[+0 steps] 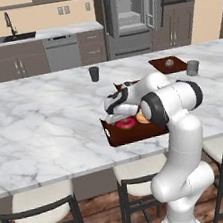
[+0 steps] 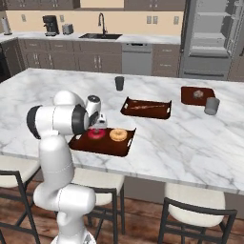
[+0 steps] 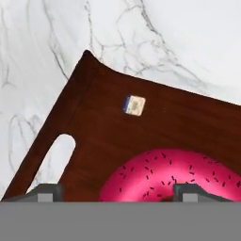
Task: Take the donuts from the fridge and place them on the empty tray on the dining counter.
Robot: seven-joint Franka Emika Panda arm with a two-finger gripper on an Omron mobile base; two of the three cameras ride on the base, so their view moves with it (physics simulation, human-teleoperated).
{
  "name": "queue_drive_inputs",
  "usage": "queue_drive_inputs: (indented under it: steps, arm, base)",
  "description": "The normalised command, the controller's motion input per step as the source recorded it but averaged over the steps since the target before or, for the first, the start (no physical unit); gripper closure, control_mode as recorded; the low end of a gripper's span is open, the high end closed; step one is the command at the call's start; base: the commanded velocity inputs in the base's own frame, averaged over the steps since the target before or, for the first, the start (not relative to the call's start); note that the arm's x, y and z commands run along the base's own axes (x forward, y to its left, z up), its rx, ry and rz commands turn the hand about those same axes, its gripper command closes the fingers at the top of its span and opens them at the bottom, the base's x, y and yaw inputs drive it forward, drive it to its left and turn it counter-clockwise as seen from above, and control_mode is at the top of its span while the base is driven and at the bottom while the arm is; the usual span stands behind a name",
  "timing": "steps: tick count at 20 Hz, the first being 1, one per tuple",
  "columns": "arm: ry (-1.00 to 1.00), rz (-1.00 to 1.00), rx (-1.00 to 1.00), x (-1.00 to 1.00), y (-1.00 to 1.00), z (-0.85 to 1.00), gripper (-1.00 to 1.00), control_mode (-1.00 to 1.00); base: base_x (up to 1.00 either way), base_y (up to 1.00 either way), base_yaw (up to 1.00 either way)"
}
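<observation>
pink donut (image 3: 164,176) between fingers (image 3: 47,192), orange donut (image 2: 118,135) beside on tray (image 2: 107,147)

The tabletop (image 2: 157,138) is white marble with grey veining. The tray (image 3: 94,136) is dark reddish-brown with a wood-like tone and carries a small cream label edged in blue (image 3: 135,104). One donut (image 3: 164,176) has bright pink-red icing flecked with dark sprinkles; the other donut (image 2: 118,135) is orange-tan. The arm (image 1: 178,123) is white with dark joints. The fridge (image 2: 209,38) is grey with a pale interior. The stools (image 2: 195,202) have dark frames and pale seats. The cabinets (image 1: 15,62) are brown-grey against a tan wall (image 1: 29,19).
</observation>
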Motion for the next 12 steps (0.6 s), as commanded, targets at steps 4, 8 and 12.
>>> queue_drive_inputs:
  steps: [4,8,12]
  arm:
    - [0.03,0.00,0.00,-0.61,-0.01,0.71,-1.00,-1.00]
    - [0.01,0.00,0.00,-1.00,-0.25,0.72,-1.00,-1.00]
    - [0.00,0.00,0.00,-1.00,-0.54,0.98,-1.00,-1.00]
  base:
    - [0.00,0.00,0.00]
    - [0.00,0.00,0.00]
    - [0.00,0.00,0.00]
